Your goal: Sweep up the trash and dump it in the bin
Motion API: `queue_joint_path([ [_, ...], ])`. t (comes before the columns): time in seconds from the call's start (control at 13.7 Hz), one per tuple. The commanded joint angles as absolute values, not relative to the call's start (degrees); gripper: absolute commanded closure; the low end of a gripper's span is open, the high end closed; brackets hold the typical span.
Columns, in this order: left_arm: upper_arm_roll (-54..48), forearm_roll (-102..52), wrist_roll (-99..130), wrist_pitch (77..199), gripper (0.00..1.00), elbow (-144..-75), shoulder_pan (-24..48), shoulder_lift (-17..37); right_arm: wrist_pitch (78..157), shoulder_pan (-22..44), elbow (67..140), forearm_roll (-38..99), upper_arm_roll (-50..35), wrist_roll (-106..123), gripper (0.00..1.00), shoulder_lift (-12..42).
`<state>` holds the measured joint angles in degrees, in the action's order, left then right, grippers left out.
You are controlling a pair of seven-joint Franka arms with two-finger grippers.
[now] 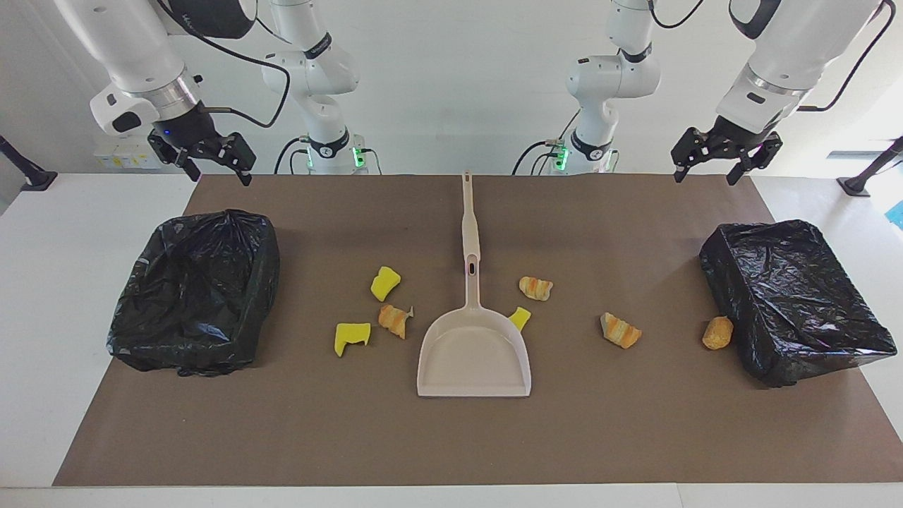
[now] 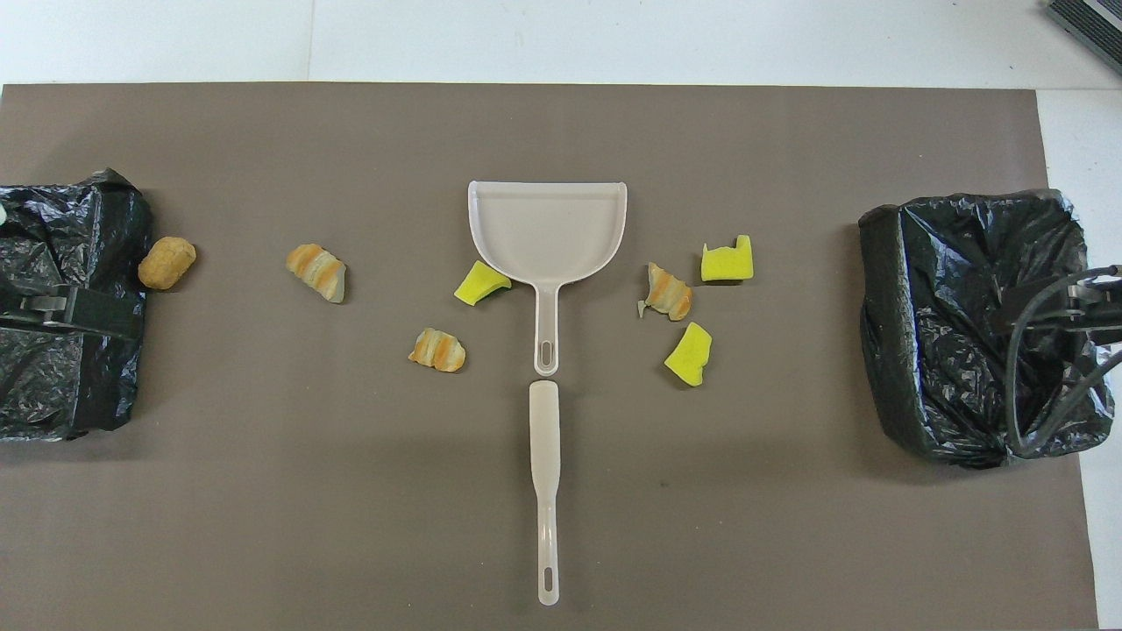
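Note:
The trash lies scattered on the brown mat around a beige dustpan [image 1: 474, 356] [image 2: 547, 226]. Three yellow wedges [image 1: 385, 283] [image 1: 351, 336] [image 1: 520, 317] and several striped bread-like lumps [image 1: 394, 319] [image 1: 535, 288] [image 1: 620, 330] are loose on the mat. One tan lump [image 1: 717, 333] [image 2: 166, 262] touches the bin at the left arm's end. A beige sweeper stick [image 1: 470, 226] [image 2: 544, 456] lies in line with the dustpan's handle, nearer to the robots. My right gripper [image 1: 217, 169] is open and empty, raised over the mat's edge. My left gripper [image 1: 707, 171] is open and empty, raised likewise.
Two bins lined with black bags stand on the mat: one at the right arm's end [image 1: 197, 296] [image 2: 960, 324], one at the left arm's end [image 1: 794, 296] [image 2: 61, 350]. White table surrounds the mat [image 1: 451, 437].

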<state>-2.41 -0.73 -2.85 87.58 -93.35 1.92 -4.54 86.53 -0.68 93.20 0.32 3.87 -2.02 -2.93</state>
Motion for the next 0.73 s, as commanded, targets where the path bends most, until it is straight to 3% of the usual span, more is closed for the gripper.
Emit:
queue_joint_path([
  [0.0,-2.2,-1.5,-3.5,87.5,0.00,-94.0,2.1,-5.5,90.5,1.1,95.3,-0.2,2.8,2.7,0.00,-3.8],
  [0.37,-2.5,-4.1,-3.4,88.9,0.00,-95.6,2.3,-5.7,98.6,10.4,95.6,-0.8,2.8,-10.4,0.00,3.4],
  [0.66,-2.4,-4.5,-2.6,98.1,0.00,-105.1,8.5,-8.3,104.1,17.3,92.7,0.4,2.7,-20.4,0.00,10.7],
])
